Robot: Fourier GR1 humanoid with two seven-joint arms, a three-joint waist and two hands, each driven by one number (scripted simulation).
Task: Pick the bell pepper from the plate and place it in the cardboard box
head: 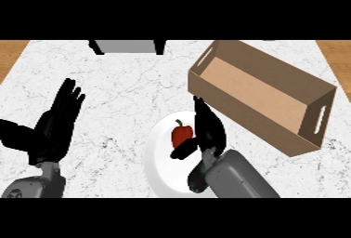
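Bell pepper (181,135) | on plate (161,179), beside right hand (208,132) | thumb touching, not yet grasped | fingers to be curled evenly round it

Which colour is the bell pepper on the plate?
Red, with a dark stem; the head view shows the bell pepper.

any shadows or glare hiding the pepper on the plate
Head view: no glare, and lighting is even. The red bell pepper shows clearly on the white plate; only the right hand beside it covers part of the plate, black thumb below the pepper.
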